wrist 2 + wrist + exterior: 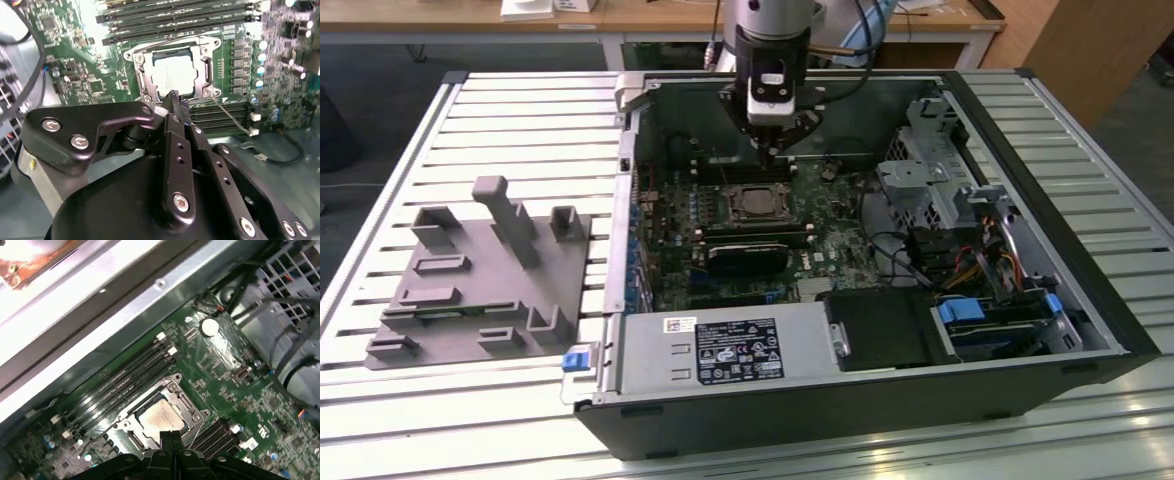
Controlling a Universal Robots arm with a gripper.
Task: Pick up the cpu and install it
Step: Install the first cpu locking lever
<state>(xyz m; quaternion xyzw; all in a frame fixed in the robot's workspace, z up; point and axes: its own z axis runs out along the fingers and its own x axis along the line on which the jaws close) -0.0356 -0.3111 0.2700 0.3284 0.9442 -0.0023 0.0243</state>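
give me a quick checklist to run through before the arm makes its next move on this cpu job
1. cpu lying in the socket frame: ok, in both wrist views.
2. gripper empty: ok, fingers together, nothing between them.
3. gripper off the cpu: ok, it hangs above the socket's edge.
4. cpu fully seated and flat: cannot tell.
5. Socket frame latched over the cpu: cannot tell.
6. Thin wire beside the socket out of the gripper's way: cannot tell.

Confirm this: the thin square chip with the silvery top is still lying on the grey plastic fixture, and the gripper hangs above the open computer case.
Not quite. The thin square silvery-topped cpu lies in the metal-framed motherboard socket, as both wrist views show, not on the grey plastic fixture. The gripper does hang above the open black computer case.
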